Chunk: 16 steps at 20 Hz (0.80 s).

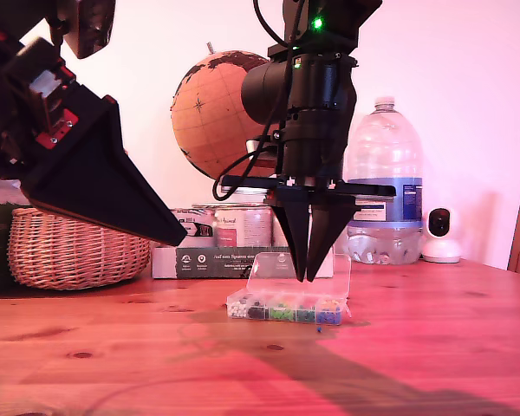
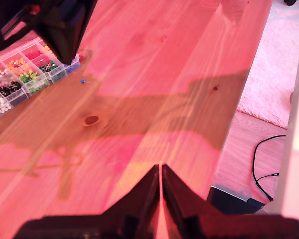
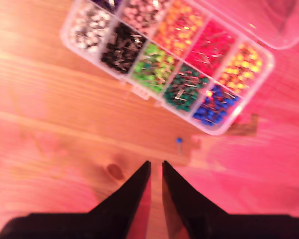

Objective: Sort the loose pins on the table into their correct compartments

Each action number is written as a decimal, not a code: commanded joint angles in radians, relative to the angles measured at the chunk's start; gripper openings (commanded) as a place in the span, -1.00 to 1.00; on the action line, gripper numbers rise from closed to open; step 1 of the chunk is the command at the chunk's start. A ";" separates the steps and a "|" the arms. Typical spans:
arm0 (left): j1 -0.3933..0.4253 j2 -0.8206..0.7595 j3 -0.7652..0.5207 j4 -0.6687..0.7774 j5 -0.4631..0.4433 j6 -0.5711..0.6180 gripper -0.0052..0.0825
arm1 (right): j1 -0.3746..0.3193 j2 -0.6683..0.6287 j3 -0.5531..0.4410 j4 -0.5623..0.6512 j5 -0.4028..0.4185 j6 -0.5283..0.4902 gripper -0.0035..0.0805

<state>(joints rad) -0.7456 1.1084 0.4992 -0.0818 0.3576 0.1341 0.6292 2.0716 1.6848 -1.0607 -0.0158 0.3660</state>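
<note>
A: One loose pin, blue-headed, lies on your counter just beside the organiser box, off its blue-cell corner and apart from the wall.

B: And the box?

A: Two rows of compartments, lid hinged open and standing up. The near row reads white, black, light green, dark green, blue; behind it pink, orange, red, yellow. It sits toward the counter's far edge in the exterior view.

B: State of your fingers?

A: My second gripper hangs over the bare wood by the pin; its fingers are parted by a narrow slit and hold nothing. My first gripper, raised high at the exterior view's left, has its fingers all but touching, also empty.

B: Other items?

A: Beyond the box: a wicker basket, a globe, a water bottle.
</note>
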 commanded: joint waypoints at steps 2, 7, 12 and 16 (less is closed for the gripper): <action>-0.002 0.004 -0.021 0.011 0.001 -0.003 -0.94 | 0.002 0.022 -0.010 -0.005 0.000 0.000 -0.70; -0.002 0.004 -0.021 0.011 0.001 -0.003 -0.94 | 0.003 0.065 -0.010 0.000 0.000 -0.008 -0.70; -0.002 0.004 -0.021 0.010 0.001 -0.003 -0.94 | -0.004 0.071 -0.010 0.015 0.000 -0.015 -0.70; -0.002 0.004 -0.021 0.011 0.001 -0.003 -0.94 | -0.016 0.071 -0.010 0.016 -0.001 -0.025 -0.69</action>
<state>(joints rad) -0.7456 1.1084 0.4992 -0.0818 0.3576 0.1341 0.6205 2.1323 1.6848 -1.0466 -0.0162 0.3439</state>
